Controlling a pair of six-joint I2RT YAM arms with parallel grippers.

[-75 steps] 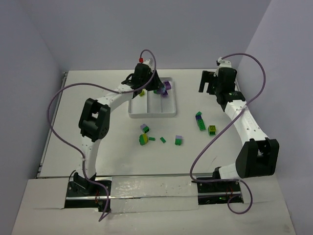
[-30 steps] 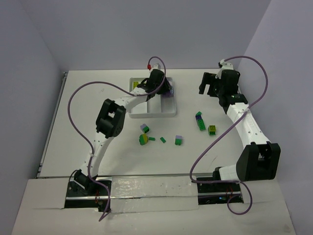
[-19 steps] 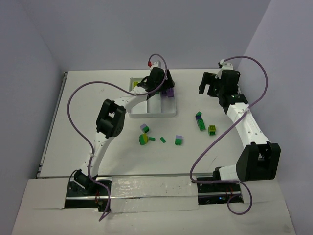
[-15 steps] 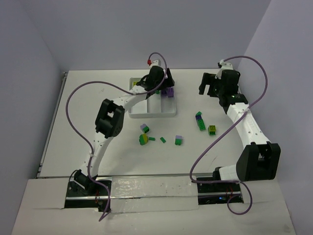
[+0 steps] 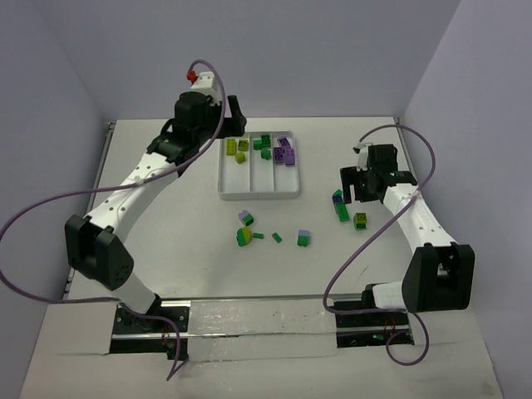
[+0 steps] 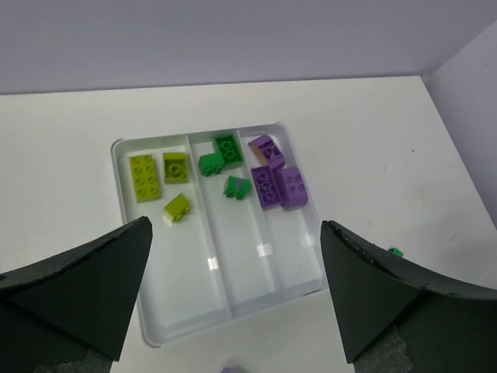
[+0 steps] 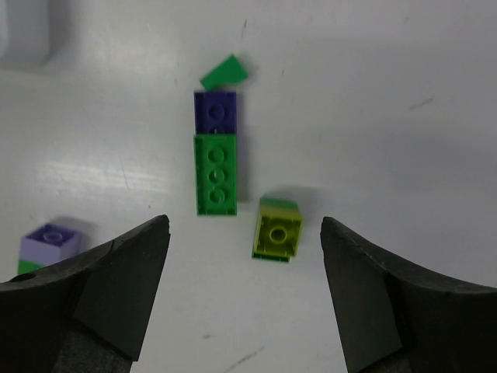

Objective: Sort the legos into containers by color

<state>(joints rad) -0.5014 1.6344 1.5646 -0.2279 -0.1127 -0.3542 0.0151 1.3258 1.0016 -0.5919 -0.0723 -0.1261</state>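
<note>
The white tray (image 5: 258, 193) holds legos in its three containers: yellow-green (image 6: 144, 177) in the left one, green (image 6: 227, 148) in the middle one, purple (image 6: 278, 186) in the right one. My left gripper (image 5: 231, 126) hangs high over the tray's far left corner, open (image 6: 237, 311) and empty. My right gripper (image 5: 353, 184) hovers open (image 7: 245, 295) above loose legos. Below it lie a long green brick (image 7: 216, 185) end to end with a dark purple one (image 7: 216, 110). A yellow-green brick on a green base (image 7: 277, 237) lies just ahead of the jaws.
More loose legos lie in front of the tray: a lilac one (image 5: 246, 218), a yellow-green and green one (image 5: 243, 236), two small green ones (image 5: 277, 238), and a lilac-on-green one (image 5: 304, 238). A small green plate (image 7: 225, 72) lies beyond the dark purple brick. Purple cables loop above both arms.
My left gripper opened over the tray's right container, then rose and swung back to the left. My right arm came down and forward over the bricks on the right, its jaws narrowing slightly.
</note>
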